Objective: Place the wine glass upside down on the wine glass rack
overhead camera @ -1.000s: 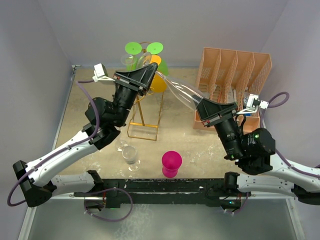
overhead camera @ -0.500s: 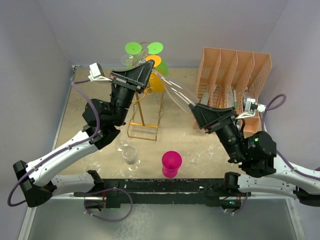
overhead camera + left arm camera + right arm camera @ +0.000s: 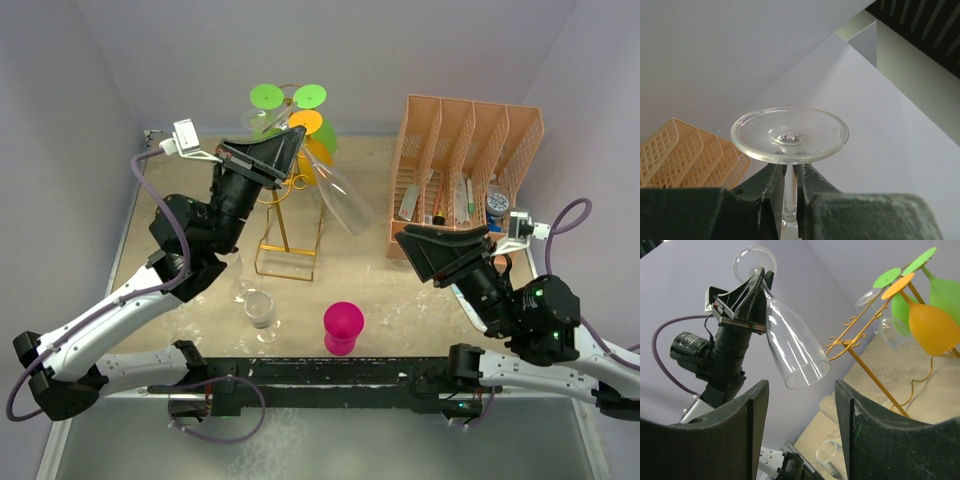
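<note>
Beside the gold-yellow wire rack (image 3: 288, 235), my left jaws clamp the clear wine glass (image 3: 340, 195) by its stem, bowl tilted downward. My right jaws stand apart, empty.

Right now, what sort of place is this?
Likely a lab test booth: plain lilac walls box in a sandy tabletop holding a gold wire glass rack and peach plastic mesh organizer.

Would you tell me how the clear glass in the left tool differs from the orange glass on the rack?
The clear glass has a tall narrow bowl; the orange glass a rounder one. The clear glass is gripped by its stem in the left tool, tilted; the orange glass hangs from the gold rack. Both have foot above bowl.
</note>
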